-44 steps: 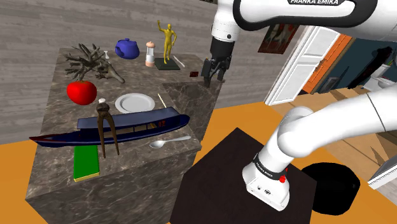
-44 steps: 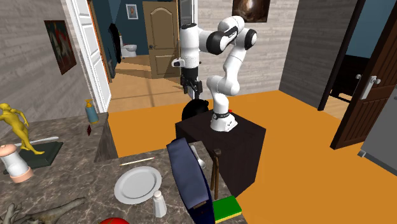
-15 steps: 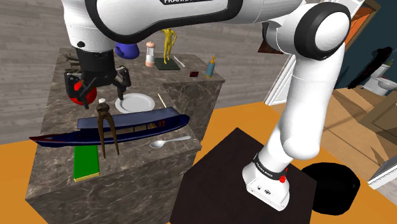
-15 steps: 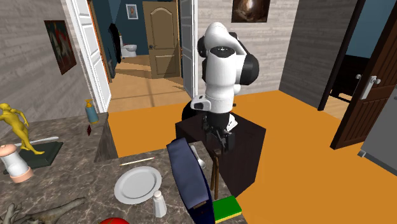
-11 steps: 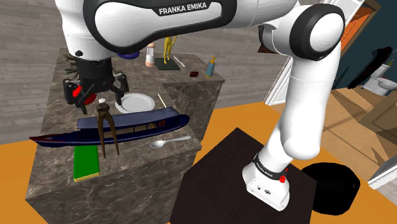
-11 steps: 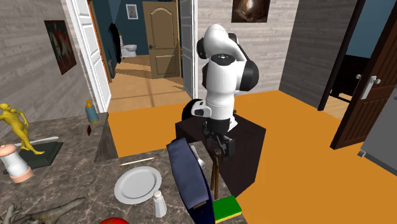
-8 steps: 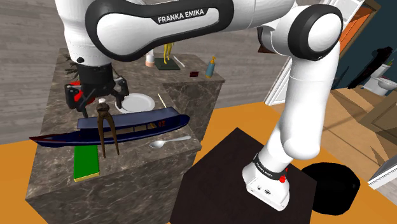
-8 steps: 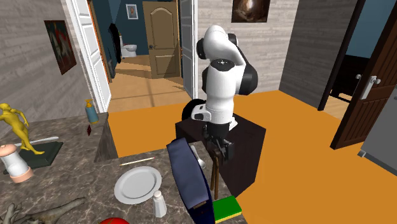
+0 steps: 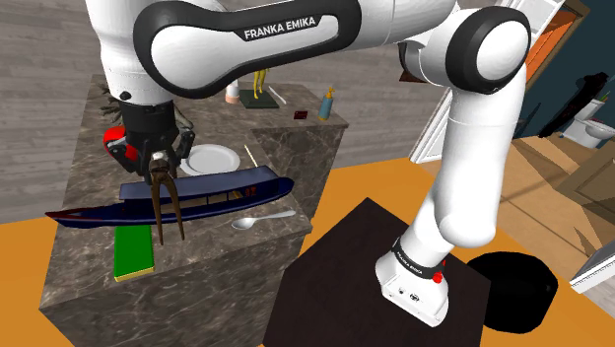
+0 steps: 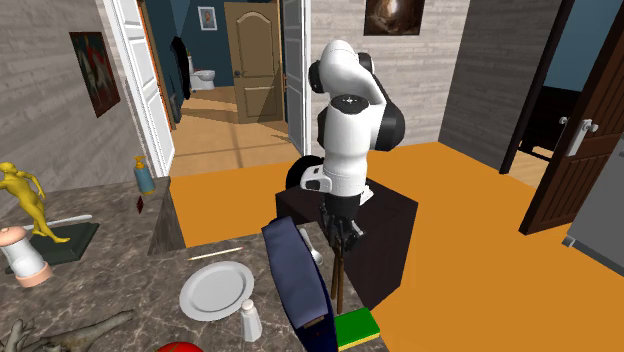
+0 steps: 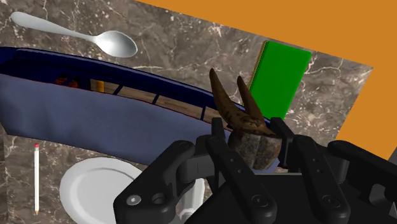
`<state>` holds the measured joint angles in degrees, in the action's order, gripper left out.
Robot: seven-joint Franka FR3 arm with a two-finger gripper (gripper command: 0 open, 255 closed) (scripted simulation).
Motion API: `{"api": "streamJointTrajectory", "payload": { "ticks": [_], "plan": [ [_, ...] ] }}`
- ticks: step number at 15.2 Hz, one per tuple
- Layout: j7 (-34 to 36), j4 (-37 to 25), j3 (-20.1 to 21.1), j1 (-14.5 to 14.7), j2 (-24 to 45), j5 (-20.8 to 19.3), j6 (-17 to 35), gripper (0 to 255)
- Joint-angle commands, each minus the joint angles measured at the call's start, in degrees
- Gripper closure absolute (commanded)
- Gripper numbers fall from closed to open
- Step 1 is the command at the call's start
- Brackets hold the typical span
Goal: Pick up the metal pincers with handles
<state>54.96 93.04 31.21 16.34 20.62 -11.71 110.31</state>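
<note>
Where the marble counter point(image 9: 296, 148) ends nearest me, a green block point(image 9: 133, 251) lies flat by the edge. A spoon point(image 9: 258, 219) rests toward the near corner on the stand's side. Just behind them a long dark-blue boat model point(image 9: 222, 187) stretches almost from one side edge to the other. The brown pincers point(image 9: 168, 207) stand upright against its hull, head up. Both handles spread downward, their tips by the green block's end. The black gripper point(image 9: 158, 168) hangs straight above them, its fingers point(image 11: 219, 143) clamped on either side of the rounded head. Beyond the boat, toward the counter's middle, sits a white plate point(image 9: 212, 158) with a pencil point(image 9: 250, 156) beside it. At the far corner on the stand's side stands a small bottle point(image 9: 326, 103).
</note>
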Motion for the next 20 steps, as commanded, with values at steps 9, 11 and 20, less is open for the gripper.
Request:
{"api": "streamJointTrajectory", "payload": {
  "ticks": [9, 11, 20],
  "plan": [
    [-0.4, -3.6, 0.3, 0.2, -0.8, 0.6, -4.3, 255],
    [-0.5, -4.9, 0.4, 0.2, -1.0, 0.8, -5.8, 255],
    [-0.9, -10.3, 0.6, 0.7, -1.1, 1.0, -11.2, 255]
  ]
}}
